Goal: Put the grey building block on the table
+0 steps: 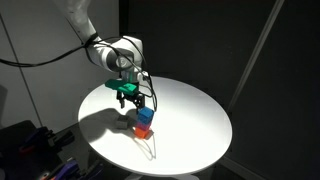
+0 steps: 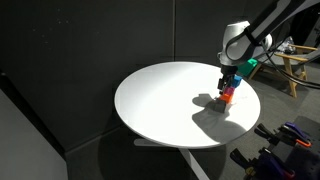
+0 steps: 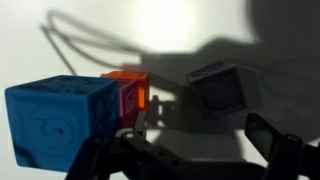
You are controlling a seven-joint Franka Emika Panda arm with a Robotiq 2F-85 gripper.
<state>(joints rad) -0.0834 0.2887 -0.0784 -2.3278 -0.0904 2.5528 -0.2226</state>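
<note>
On the table, in the wrist view: grey block resting alone, near but apart from the red block, the orange block and the blue block to its left. Over the blocks, gripper spread wide, pinching nothing.

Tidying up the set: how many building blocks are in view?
4. In the wrist view: blue block at left, red block and orange block partly behind it, grey building block farther right, standing apart. More could be hidden.
</note>
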